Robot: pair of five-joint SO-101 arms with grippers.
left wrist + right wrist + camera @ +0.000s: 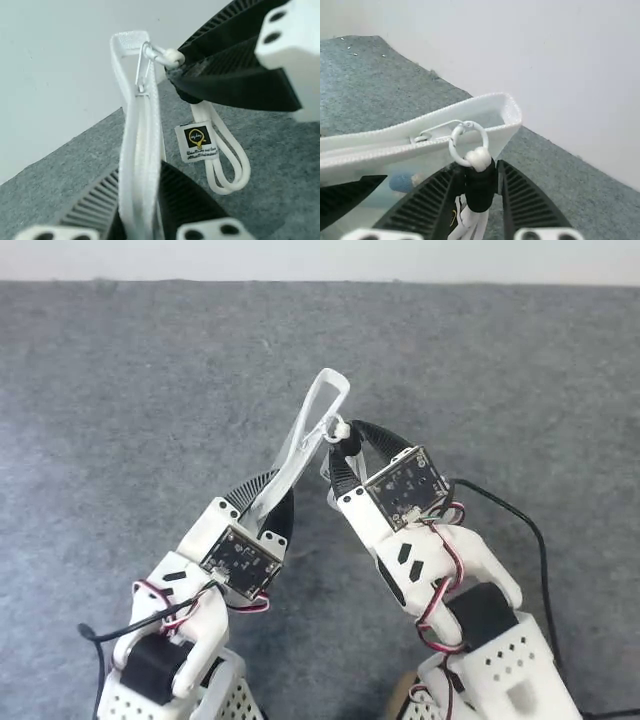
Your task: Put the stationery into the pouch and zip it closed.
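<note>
Now your left end effector (272, 490) is clenching the pouch (305, 435) off the table (120, 390), bracing it while your right end effector (345, 440) is pinching the pull (479, 159) at its far end.

Grey felt-like table covering (120, 390), plain white wall (300, 258) along far edge, even light

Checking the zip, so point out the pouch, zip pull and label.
pouch (298, 447), high view, middle of its upturned edge.
zip pull (479, 158), right wrist view, the white knot under its ring.
label (196, 141), left wrist view, centre of its face.
</note>
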